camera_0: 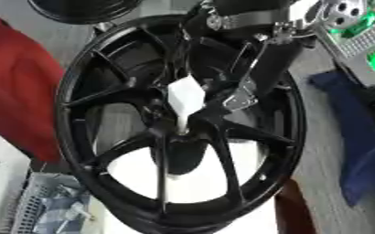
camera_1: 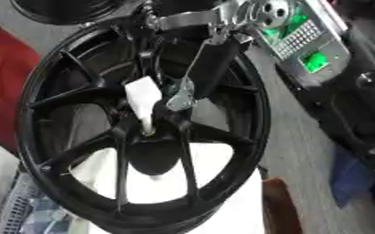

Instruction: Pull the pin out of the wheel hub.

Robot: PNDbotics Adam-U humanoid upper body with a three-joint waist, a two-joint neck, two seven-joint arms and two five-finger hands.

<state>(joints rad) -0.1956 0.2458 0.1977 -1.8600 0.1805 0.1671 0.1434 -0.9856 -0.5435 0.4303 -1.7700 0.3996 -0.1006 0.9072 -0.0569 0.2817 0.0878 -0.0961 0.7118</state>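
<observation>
1. Starting at the left edge, a red cloth (camera_0: 14, 87) hung beside the black wheel (camera_0: 78, 137), close enough that a sudden tug on the rim could have swung the wheel against it.
2. At the centre, the white pin (camera_0: 186, 98) sat in the wheel hub (camera_0: 181, 137), wide end up and narrow end sunk into the bore, so it was not yet out. A pull off the pin's axis looked likely to jam it there.
3. Just right of the pin, the right hand (camera_0: 251, 82) came down from the top edge, its silver fingertips curled close against the pin's right side. Whether they actually pinched it, I could not tell. If they only brushed it, the hand risked sliding off empty on the pull.
4. No left hand showed in either view, so nothing seemed to brace the wheel, and it might have shifted with the pull.
5. Further right, the left eye view showed a blue cloth (camera_0: 359, 137) in full, while the right eye view showed more of my own right arm with green lights at the right edge.
</observation>
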